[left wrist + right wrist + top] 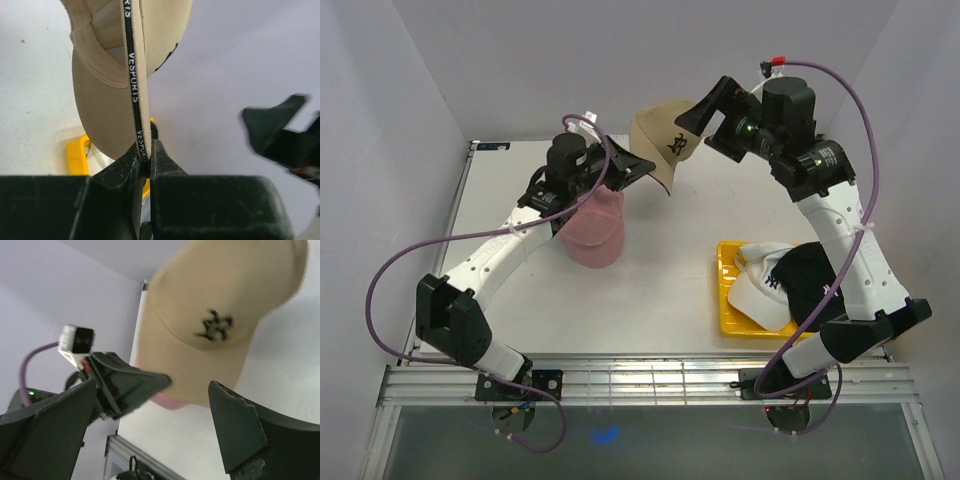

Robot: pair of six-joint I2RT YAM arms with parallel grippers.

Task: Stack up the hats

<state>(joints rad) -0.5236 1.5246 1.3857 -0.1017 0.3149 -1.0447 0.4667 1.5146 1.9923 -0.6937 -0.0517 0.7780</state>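
Observation:
The tan hat [658,135] with a dark logo hangs in the air at the back of the table. My left gripper [632,166] is shut on its brim, where a black printed tape [134,100] runs down between the fingers [162,160]. My right gripper [705,122] stands open just right of the tan hat [220,315], with nothing between its fingers [240,430]. The pink hat [593,232] sits on the table under the left arm. A white hat [758,287] and a black hat [812,275] lie in the yellow tray [724,262].
The yellow tray stands at the right, under the right arm's forearm, and its corner [75,156] shows behind the tan hat in the left wrist view. Grey walls close in the table at the back and sides. A metal rail [650,380] runs along the near edge.

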